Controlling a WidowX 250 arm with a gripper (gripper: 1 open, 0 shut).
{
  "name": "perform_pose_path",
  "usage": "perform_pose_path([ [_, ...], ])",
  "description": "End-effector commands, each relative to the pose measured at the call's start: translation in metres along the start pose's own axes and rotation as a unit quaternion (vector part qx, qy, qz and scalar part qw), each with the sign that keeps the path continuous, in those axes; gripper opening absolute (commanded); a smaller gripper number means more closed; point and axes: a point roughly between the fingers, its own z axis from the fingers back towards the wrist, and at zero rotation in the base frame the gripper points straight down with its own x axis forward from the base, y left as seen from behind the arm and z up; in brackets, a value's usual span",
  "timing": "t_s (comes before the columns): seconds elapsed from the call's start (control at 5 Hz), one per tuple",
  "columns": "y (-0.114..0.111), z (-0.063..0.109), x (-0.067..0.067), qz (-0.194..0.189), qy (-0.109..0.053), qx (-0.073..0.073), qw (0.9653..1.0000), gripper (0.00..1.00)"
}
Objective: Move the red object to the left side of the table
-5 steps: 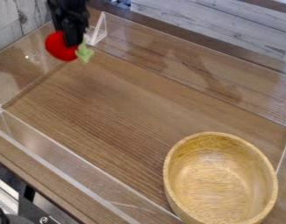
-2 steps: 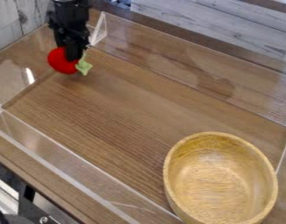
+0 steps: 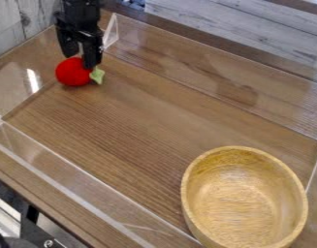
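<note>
At far left of your surface: 1 red strawberry toy, set down there as the task required; 1 tool, spread wide above, gripping nothing.

The toy is placed on the tabletop, at the far left; 1 bowl is set at the near right, well apart from it.

Fingertips blurred, dark, partly hidden w/ arm cropped.
</note>
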Motion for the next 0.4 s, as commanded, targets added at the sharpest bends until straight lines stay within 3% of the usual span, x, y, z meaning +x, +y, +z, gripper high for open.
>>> perform_pose_path([
  [0.0,0.0042,0.0175,0.0136,0.004,-0.025,0.018,0.9995,1.0],
  [0.2,0.0008,0.014,0.021,0.007,-0.023,0.016,0.9996,1.0],
])
